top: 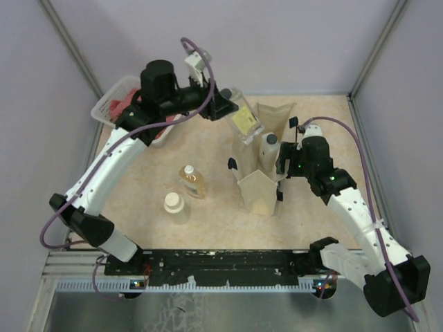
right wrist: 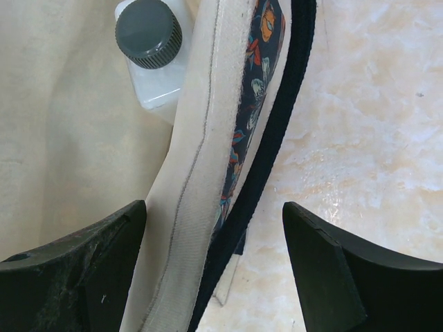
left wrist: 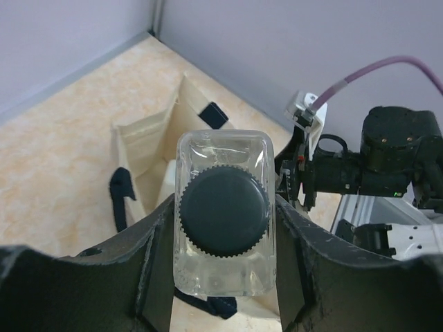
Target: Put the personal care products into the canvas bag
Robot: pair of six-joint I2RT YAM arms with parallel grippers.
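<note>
Looking down from the top view, I have the beige canvas tote bag with black strap handles (top: 257, 194) standing open right of centre, the biggest thing on the table. At the upper left of that view sits a white lattice plastic basket (top: 111, 97) with a red cloth (top: 123, 107) in it, partly covered by my left arm.

My left gripper (top: 232, 111) hangs over the bag's far side. Its fingers are pressed onto both flanks of a clear bottle with a dark ribbed cap (left wrist: 223, 207), which is held above the bag's mouth.

My right gripper (right wrist: 214, 263) has its fingers spread wide on either side of the bag's right wall and its black strap (right wrist: 277, 138); I cannot see either finger pinching the fabric.

A white bottle with a dark grey cap (right wrist: 149, 41) already stands inside the bag. Left of the bag, on the bare table, an amber bottle with a white top (top: 192, 181) and a squat cream jar with a wide cap (top: 174, 205) stand near each other.

The table top (top: 208, 149) is pale beige and marbled, enclosed by plain lilac-grey walls (top: 291, 41).
</note>
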